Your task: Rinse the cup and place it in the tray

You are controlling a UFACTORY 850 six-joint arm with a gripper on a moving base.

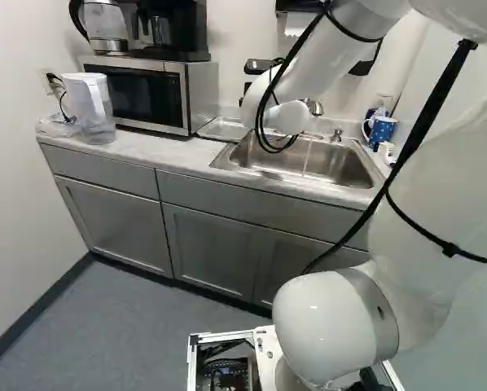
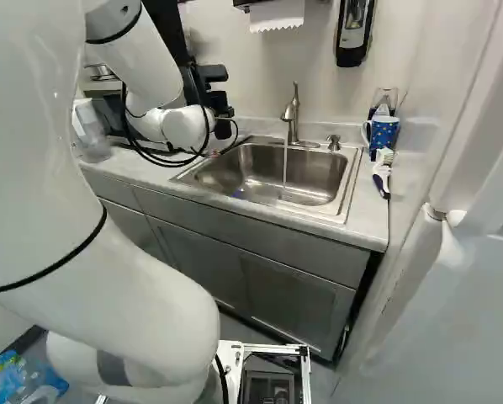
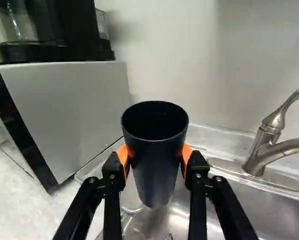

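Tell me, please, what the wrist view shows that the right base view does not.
Only wrist view: the open mouth of the dark cup and the orange-padded fingers shut on it.
Only right base view: the blue mug, the brush and water running down.
Both: the faucet and the sink.

A microwave (image 3: 74,105) walls off one side of the tray (image 1: 219,129); a faucet (image 2: 292,124) rises behind the sink (image 2: 323,178), its stream (image 2: 285,164) splitting open air above the basin.
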